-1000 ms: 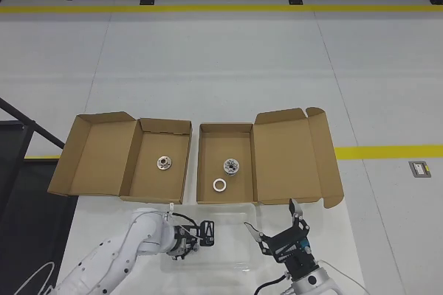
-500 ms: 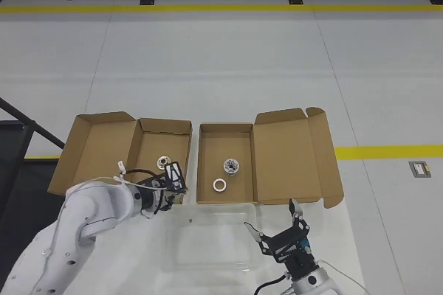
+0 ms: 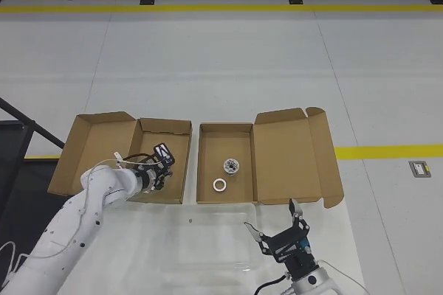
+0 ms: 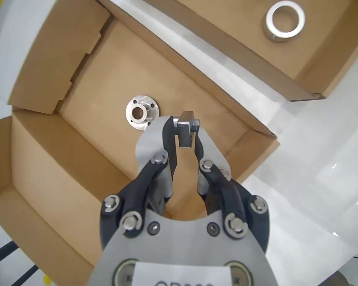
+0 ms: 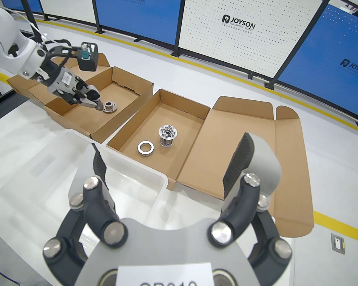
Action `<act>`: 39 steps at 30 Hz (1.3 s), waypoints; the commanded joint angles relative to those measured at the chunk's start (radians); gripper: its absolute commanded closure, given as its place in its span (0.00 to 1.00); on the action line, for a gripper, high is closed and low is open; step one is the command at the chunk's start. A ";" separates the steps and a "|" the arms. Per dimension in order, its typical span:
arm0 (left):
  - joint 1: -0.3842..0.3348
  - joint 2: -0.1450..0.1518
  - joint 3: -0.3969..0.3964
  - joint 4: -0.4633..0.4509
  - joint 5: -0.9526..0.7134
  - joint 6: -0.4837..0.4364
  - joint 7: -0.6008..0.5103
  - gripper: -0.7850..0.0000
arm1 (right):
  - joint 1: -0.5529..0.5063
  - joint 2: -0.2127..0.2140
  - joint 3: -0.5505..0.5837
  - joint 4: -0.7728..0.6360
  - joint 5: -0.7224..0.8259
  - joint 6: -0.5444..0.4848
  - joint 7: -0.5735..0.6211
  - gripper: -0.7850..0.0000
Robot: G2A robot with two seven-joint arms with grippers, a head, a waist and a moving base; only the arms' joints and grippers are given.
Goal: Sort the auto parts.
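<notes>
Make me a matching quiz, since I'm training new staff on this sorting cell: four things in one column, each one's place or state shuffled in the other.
Things
1. small metal block
2. flat ring
3. flanged disc
4. right gripper

Places or states
A. open, holding nothing
B. lying on the floor of the left box
C. clamped in the left gripper
D. in the right box, beside a drilled cylinder

Pairs: 1-C, 2-D, 3-B, 4-A
</notes>
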 commanded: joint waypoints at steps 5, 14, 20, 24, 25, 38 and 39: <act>-0.080 -0.064 0.110 0.173 0.034 0.028 0.064 1.00 | 0.000 0.000 0.000 0.000 0.000 0.000 0.000 0.00; -0.136 -0.115 0.156 0.292 0.031 0.001 0.123 0.68 | 0.000 0.000 0.000 0.000 0.000 0.000 0.000 0.00; -0.145 -0.116 0.138 0.295 0.037 -0.018 0.142 0.53 | 0.000 0.000 0.000 0.000 0.000 0.000 0.000 0.00; -0.139 -0.106 0.113 0.270 0.048 -0.025 0.146 0.54 | 0.000 0.000 0.000 0.000 0.000 0.000 0.000 0.00; -0.136 -0.103 0.104 0.260 0.050 -0.026 0.147 0.54 | 0.000 0.000 0.000 0.000 0.000 0.000 0.000 0.00; 0.060 0.014 -0.161 -0.109 0.061 -0.114 0.191 0.53 | 0.000 0.000 0.000 0.000 0.000 0.000 0.000 0.00; 0.096 0.026 -0.195 -0.160 0.060 -0.122 0.199 0.53 | 0.000 0.000 0.000 0.000 0.000 0.000 0.000 0.00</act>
